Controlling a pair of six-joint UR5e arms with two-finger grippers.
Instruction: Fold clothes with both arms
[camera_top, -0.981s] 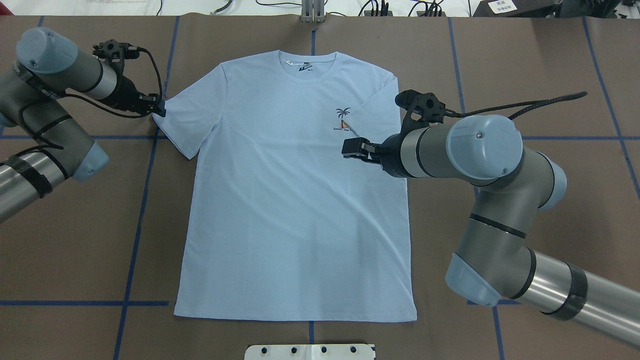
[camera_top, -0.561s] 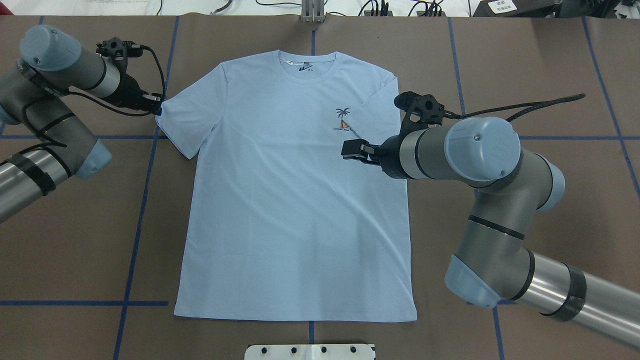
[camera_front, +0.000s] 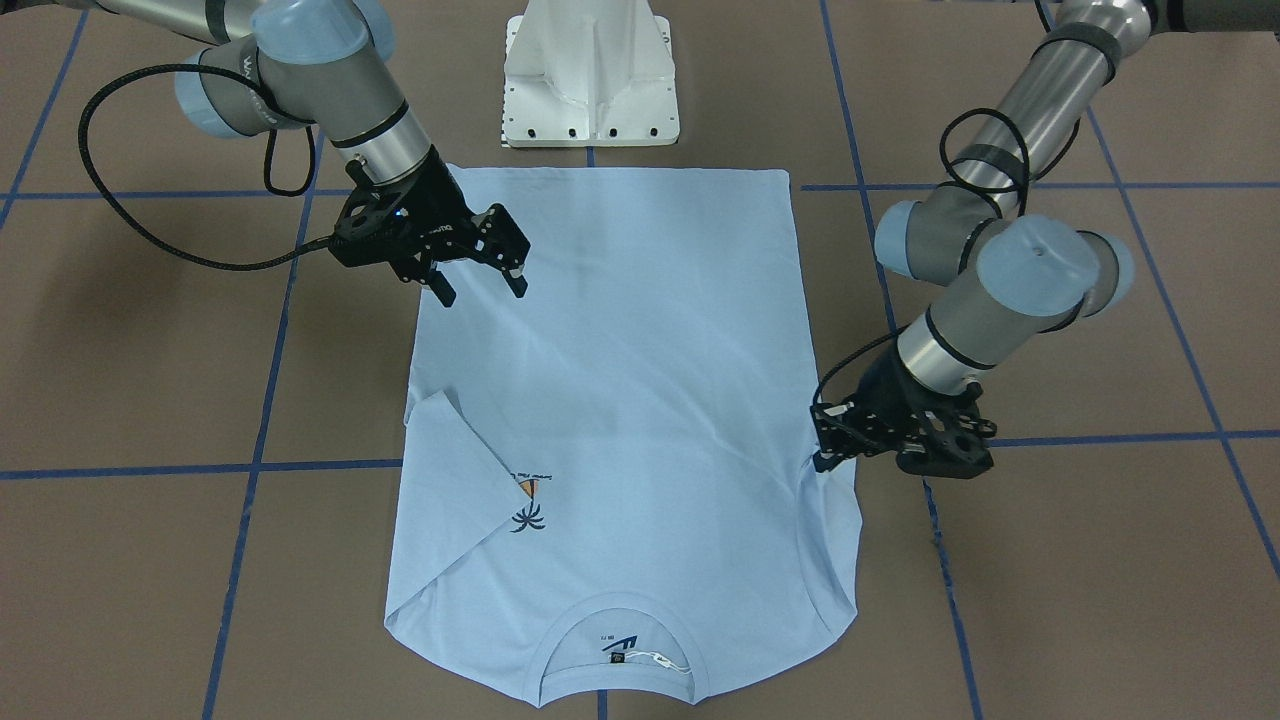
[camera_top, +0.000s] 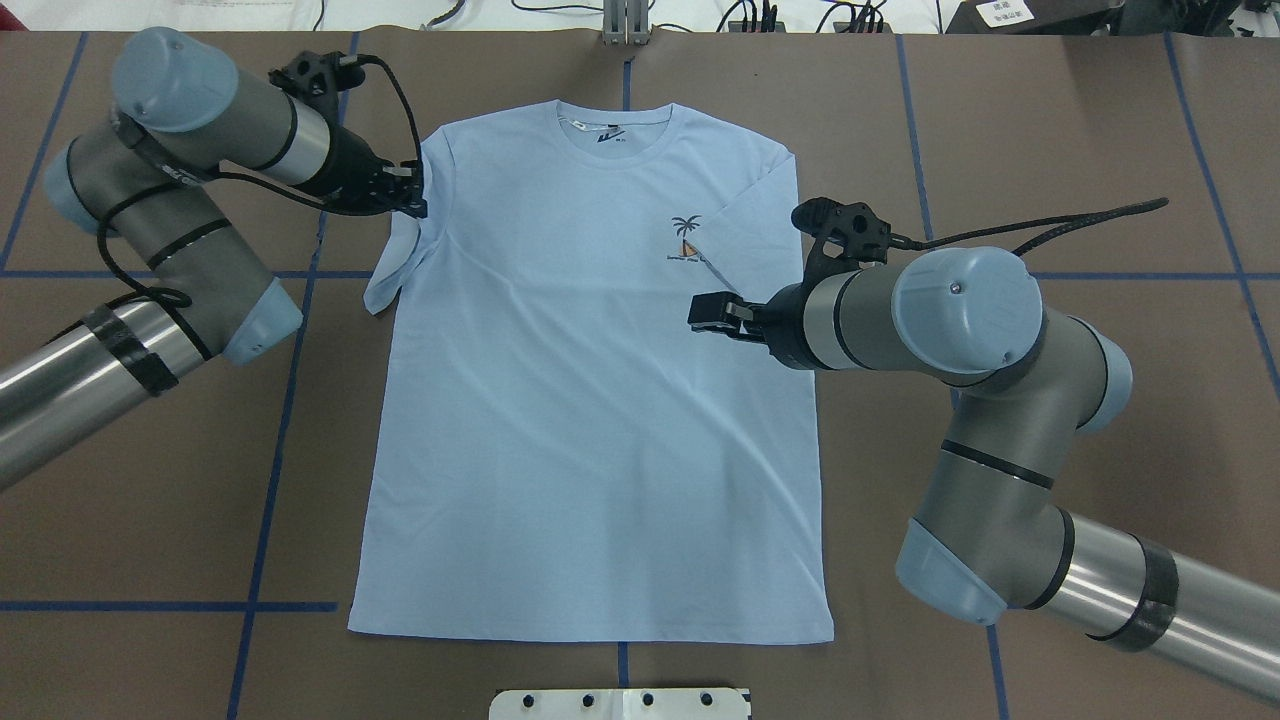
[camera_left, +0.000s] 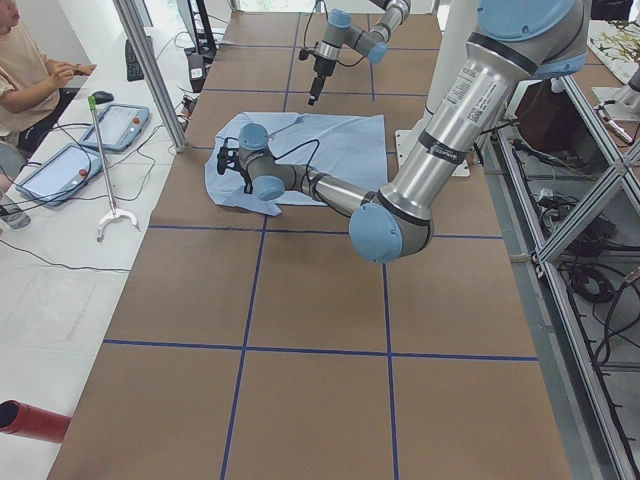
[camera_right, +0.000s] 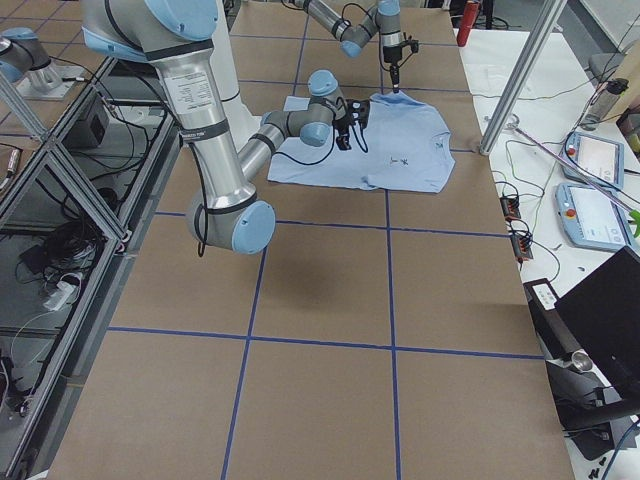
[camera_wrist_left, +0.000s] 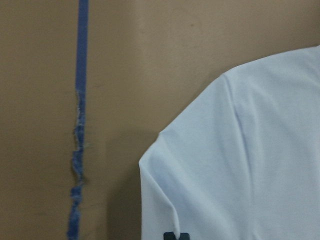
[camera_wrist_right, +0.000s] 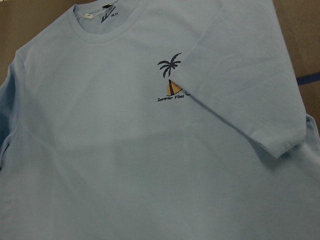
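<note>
The brown desk (camera_top: 1100, 120) carries a light blue T-shirt (camera_top: 590, 420) lying face up at its middle. The shirt's long axis runs straight away from the robot, with the hem nearest the base and the collar (camera_top: 612, 128) at the far end. The right arm (camera_top: 960, 310) reaches over the shirt's right side, and the right gripper (camera_front: 482, 288) hovers above the cloth with its fingers apart. The left gripper (camera_top: 405, 200) is clamped on the edge of the sleeve on the robot's left, which is bunched inward. The other sleeve lies folded in, touching the palm-tree print (camera_top: 686, 240).

Brown table (camera_top: 1080, 130), blue tape lines (camera_top: 150, 606), seated person (camera_left: 28, 75).
</note>
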